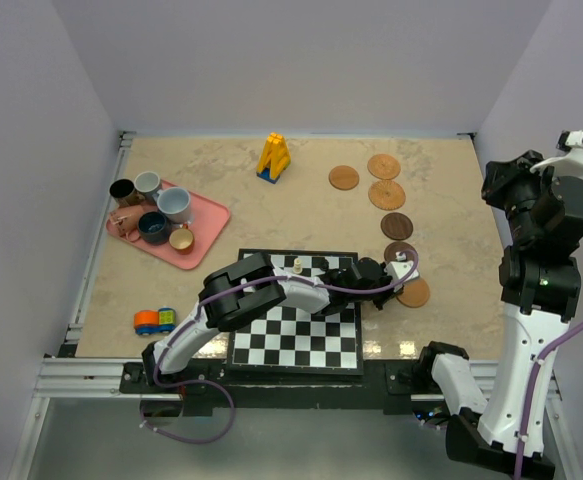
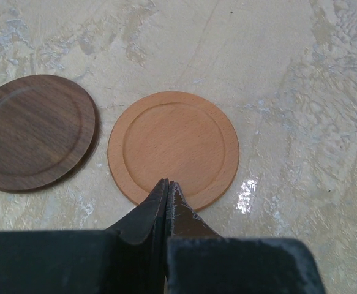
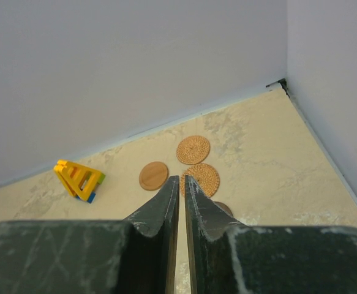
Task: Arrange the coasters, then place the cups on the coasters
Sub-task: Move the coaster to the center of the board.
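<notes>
1. left gripper (image 2: pixel 167 185): jaws are pressed together with nothing clamped; the tips are set on the near rim of the light tan round wooden coaster (image 2: pixel 173 147), at lower right of the overhead view.
2. risk: under closed tips alone, the disc may slip or be shoved onto the dark brown wooden coaster (image 2: pixel 37 139) just beside it.
3. right gripper (image 3: pixel 182 179): jaws almost together and empty, raised above the table.
4. small handled cups (image 1: pixel 174 205): grouped on the pink tray (image 1: pixel 211 215) at mid-left, well apart from the coasters.
5. black-and-white chessboard (image 1: pixel 291 340): crossed by the left arm; the small white chess piece (image 1: pixel 298 264) beside it could be knocked.
</notes>
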You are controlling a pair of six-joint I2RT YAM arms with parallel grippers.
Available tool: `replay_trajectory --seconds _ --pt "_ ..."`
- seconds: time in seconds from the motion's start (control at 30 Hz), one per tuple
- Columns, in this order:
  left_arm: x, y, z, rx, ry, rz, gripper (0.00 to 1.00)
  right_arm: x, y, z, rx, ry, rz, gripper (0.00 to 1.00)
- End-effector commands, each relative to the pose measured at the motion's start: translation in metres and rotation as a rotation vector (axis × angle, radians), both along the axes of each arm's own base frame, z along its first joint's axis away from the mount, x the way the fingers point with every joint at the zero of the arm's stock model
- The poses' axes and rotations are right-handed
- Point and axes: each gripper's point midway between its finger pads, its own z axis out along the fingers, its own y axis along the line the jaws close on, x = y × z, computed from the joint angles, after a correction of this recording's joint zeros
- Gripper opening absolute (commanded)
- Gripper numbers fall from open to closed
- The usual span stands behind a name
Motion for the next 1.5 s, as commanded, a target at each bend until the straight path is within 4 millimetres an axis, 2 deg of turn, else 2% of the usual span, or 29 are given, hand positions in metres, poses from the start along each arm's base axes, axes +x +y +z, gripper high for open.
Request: replay_trajectory --seconds 0.0,0.17,0.23,0.47,0.63,0.7,0.73,0.77,0.8,0.87,0.9,1.03,1.17,1.2,1.23,1.3,1.37,1.47 --pt "0.004 0.006 0.007 0.019 -0.025 0.023 0.0 0.002 0.002 0.006 -0.027 -0.028 0.014 0.13" --pt "0.005 0.003 0.013 -0.001 -0.025 0.026 0.0 0.003 0.003 0.002 -0.023 -0.02 0.021 0.13" --pt "0.003 0.0 0.025 -0.029 -0.033 0.009 0.0 0.005 0.003 -0.004 -0.02 -0.009 0.025 0.15" --pt "0.003 -0.014 0.103 -0.178 -0.098 -0.028 0.0 0.011 0.001 -0.025 -0.007 0.029 0.025 0.19" --pt "0.006 -0.013 0.15 -0.241 -0.158 -0.032 0.08 0.013 0.0 -0.035 -0.001 0.051 0.02 0.23" --pt "0.011 -0.005 0.167 -0.265 -0.158 -0.017 0.14 0.013 0.0 -0.042 0.001 0.065 0.021 0.26" --pt "0.014 0.001 0.173 -0.271 -0.157 -0.008 0.17 0.015 0.001 -0.047 0.004 0.077 0.024 0.3" --pt "0.017 0.01 0.179 -0.274 -0.16 0.003 0.25 0.016 0.0 -0.055 0.01 0.094 0.025 0.37" --pt "0.021 0.019 0.185 -0.281 -0.162 0.02 0.28 0.019 0.001 -0.066 0.018 0.117 0.03 0.4" --pt "0.03 0.043 0.203 -0.31 -0.141 0.076 0.45 0.025 0.0 -0.092 0.036 0.178 0.038 0.41" --pt "0.035 0.054 0.21 -0.319 -0.137 0.105 0.57 0.028 0.0 -0.104 0.045 0.207 0.039 0.41" --pt "0.06 0.105 0.238 -0.34 -0.1 0.213 0.77 0.041 0.005 -0.161 0.103 0.322 0.074 0.41" --pt "0.099 0.159 0.241 -0.288 -0.055 0.431 0.88 0.054 0.021 -0.186 0.15 0.345 0.109 0.43" --pt "0.114 0.175 0.237 -0.26 -0.029 0.495 0.9 0.059 0.027 -0.188 0.153 0.346 0.117 0.44" --pt "0.121 0.182 0.23 -0.23 0.012 0.535 0.91 0.062 0.032 -0.19 0.157 0.347 0.123 0.45" --pt "0.15 0.205 0.216 -0.19 0.087 0.62 0.91 0.071 0.045 -0.193 0.159 0.348 0.149 0.47" --pt "0.167 0.214 0.198 -0.151 0.135 0.67 0.88 0.077 0.054 -0.195 0.148 0.346 0.161 0.49" --pt "0.186 0.213 0.177 -0.092 0.135 0.711 0.86 0.089 0.059 -0.197 0.102 0.348 0.169 0.54"
